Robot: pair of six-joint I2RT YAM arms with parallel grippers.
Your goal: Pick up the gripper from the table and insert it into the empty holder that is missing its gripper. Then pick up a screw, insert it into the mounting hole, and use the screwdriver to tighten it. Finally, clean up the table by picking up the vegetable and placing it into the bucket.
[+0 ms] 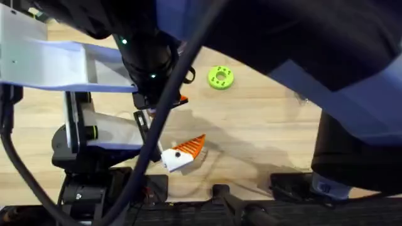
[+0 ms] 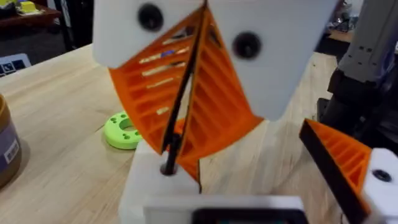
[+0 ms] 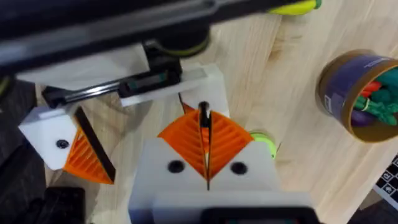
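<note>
Pale wooden table

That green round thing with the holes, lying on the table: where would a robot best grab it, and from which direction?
Probably from straight above, pinching across the outer rim. The green disc lies flat on the table, so its low edge offers little to grip from the side. With one finger on each side of the round rim, any direction across it should do. The table around it looks free for fingers to come down.
</note>
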